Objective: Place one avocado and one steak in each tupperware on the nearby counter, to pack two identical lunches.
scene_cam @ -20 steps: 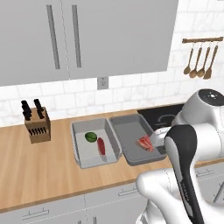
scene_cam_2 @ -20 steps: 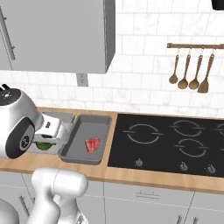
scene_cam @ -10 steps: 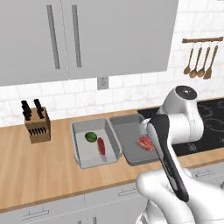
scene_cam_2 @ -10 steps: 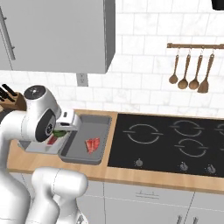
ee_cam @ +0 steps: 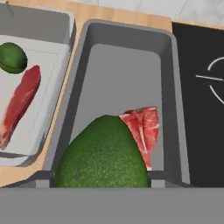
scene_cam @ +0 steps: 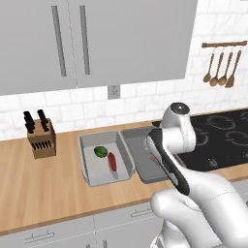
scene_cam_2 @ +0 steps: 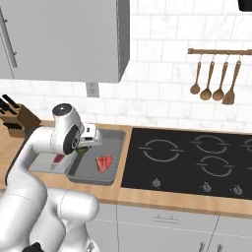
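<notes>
The gripper (scene_cam_2: 92, 139) is clamping an avocado (ee_cam: 103, 156) over the right tupperware (ee_cam: 173, 65), its steak (ee_cam: 143, 129) at two o'clock, since the left tupperware (scene_cam: 86, 167) is already holding both items.

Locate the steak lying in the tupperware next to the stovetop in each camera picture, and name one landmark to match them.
Left base view: I cannot make it out; the arm covers that bin's middle.
Right base view: steak left of centre, in the tupperware beside the stovetop.
Hand view: steak lower centre, partly behind the avocado.
Shared landmark: the stovetop's edge beside the bin.
</notes>
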